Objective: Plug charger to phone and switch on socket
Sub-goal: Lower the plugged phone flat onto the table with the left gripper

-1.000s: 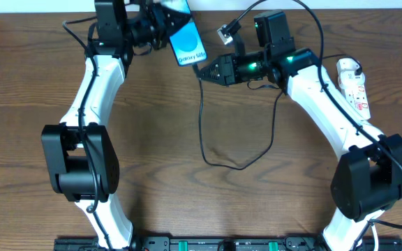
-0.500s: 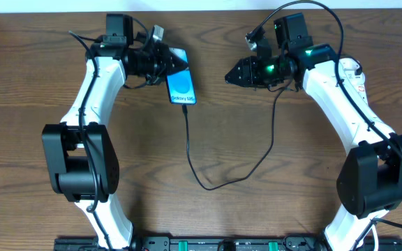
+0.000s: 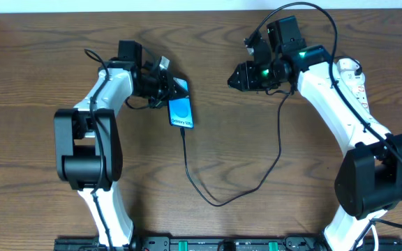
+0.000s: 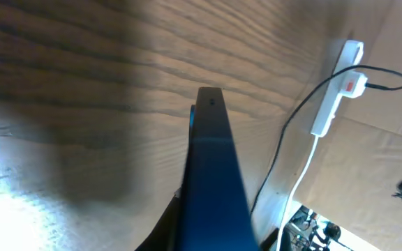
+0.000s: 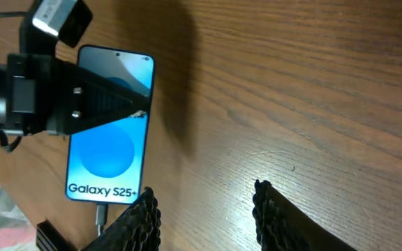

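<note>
Bench (image 3: 40,188): brown wood grain, both arms reaching toward the far side. Nearest the arm bases, the charger (image 3: 218,203) lay in a slack loop on the bench; one leg ran up to the near end of the phone (image 3: 181,112), the other climbed toward the right arm. Right wrist view showed a small connector at the phone's near edge, just below the black "Galaxy S25+" text; it looked seated, though the joint itself was small and partly cut off by the frame edge. The phone sat left of centre, screen up and lit blue, long axis running near to far with a slight tilt. The left tool (image 3: 175,89) was clamped on the phone's far end: a black finger crossed the upper screen in the right wrist view, and the left wrist view saw the phone edge-on down its middle. The right tool (image 5: 204,192) was part open with nothing between its ribbed black fingers, off to the right of the phone and well apart from it. The socket (image 4: 330,104) lay at the far right of the bench, partly hidden under the right arm; a red mark showed on it and a thin black cable reached it. Switch position could not be read.
</note>
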You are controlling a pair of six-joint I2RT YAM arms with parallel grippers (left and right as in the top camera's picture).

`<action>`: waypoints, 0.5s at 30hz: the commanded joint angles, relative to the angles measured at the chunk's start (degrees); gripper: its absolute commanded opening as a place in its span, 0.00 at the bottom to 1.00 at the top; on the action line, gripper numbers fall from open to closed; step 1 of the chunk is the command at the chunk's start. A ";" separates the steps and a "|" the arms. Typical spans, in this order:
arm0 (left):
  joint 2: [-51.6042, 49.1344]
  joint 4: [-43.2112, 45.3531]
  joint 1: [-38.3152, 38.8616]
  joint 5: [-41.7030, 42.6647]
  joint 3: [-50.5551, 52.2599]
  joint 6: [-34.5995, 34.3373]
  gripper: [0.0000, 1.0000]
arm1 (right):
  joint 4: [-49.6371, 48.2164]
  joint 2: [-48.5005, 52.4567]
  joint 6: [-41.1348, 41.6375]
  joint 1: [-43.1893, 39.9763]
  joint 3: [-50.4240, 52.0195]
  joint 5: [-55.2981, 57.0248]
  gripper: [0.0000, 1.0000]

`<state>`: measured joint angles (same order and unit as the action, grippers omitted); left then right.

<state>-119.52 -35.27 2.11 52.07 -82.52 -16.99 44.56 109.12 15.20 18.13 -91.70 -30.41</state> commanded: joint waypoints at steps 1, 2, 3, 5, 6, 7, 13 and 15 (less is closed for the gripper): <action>-1.01 0.17 0.87 -0.17 -0.20 2.38 0.08 | 0.15 -0.68 -1.14 0.42 -0.39 0.55 0.43; -1.18 0.15 1.03 -0.96 -0.17 2.38 0.07 | 0.22 -0.68 -1.14 0.42 -0.39 0.57 0.43; -1.38 0.17 1.18 -1.99 -0.17 2.38 0.08 | 0.24 -0.68 -1.14 0.39 -0.39 0.57 0.43; -1.73 0.24 1.57 -4.09 -0.17 2.38 0.08 | 0.31 -0.68 -1.14 0.42 -0.39 0.55 0.43; -1.86 0.20 1.73 -4.66 -0.17 2.36 0.07 | 0.35 -0.68 -1.14 0.42 -0.39 0.55 0.43; -1.97 0.17 1.90 -5.22 -0.17 2.38 0.07 | 0.48 -0.68 -1.14 0.42 -0.39 0.55 0.43; -3.02 0.17 2.80 -6.73 -0.09 2.36 0.07 | 0.72 -0.68 -1.14 0.42 -0.39 0.57 0.43; -3.74 0.17 3.17 -6.71 -0.09 2.34 0.07 | 0.72 -0.68 -1.14 0.42 -0.39 0.55 0.43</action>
<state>-121.95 -34.94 4.67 45.69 -82.52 -15.97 45.19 109.12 14.81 18.13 -91.70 -29.95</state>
